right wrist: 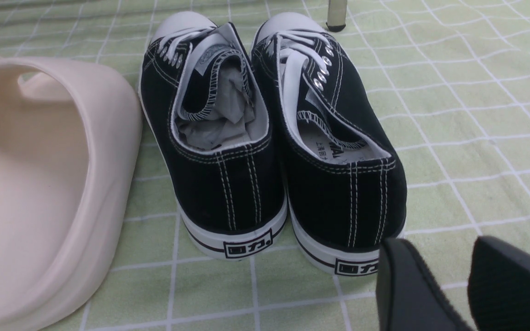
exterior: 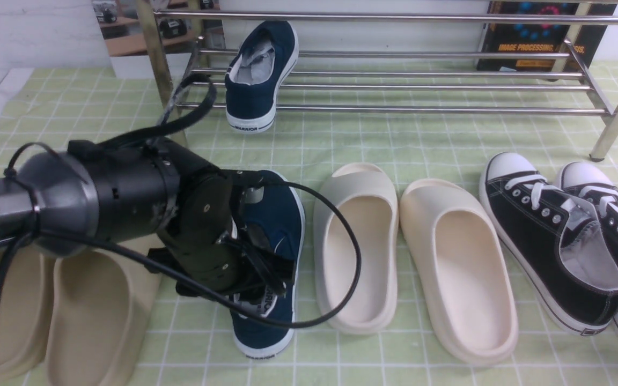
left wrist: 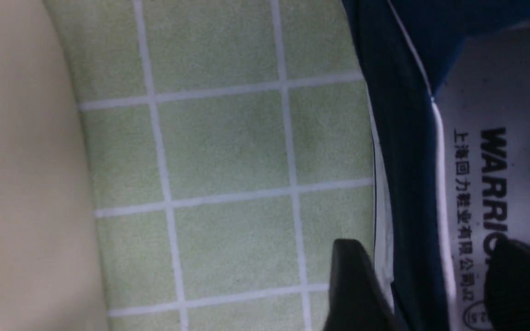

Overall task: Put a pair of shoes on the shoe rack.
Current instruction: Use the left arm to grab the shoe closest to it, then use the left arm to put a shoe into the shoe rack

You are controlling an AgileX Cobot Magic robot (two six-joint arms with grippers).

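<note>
One navy shoe [exterior: 258,69] already lay on the lower rods of the shoe rack [exterior: 395,110], toe to the back and heel jutting past the front rod; the other navy shoe [exterior: 282,225] sat on the table between a beige slide [exterior: 89,311] and a cream slide [exterior: 357,246]; so I judged the task half done, with the second pick-up in hand; my left end effector [left wrist: 426,294] was down at that shoe with its fingers apart, one outside the sole and one over the printed insole, straddling the side wall without pinching it and holding nothing; the next move, I reckoned, called for closing firmly on that wall, lifting clear of the slides and carrying the shoe to the rods beside its mate; my right end effector [right wrist: 449,276] hung open and empty near the black sneakers [right wrist: 269,151]; a green checked cloth [exterior: 373,145] covered the table, lying flat; behind the rack stood a white wall and a dark printed box [exterior: 529,37]
</note>
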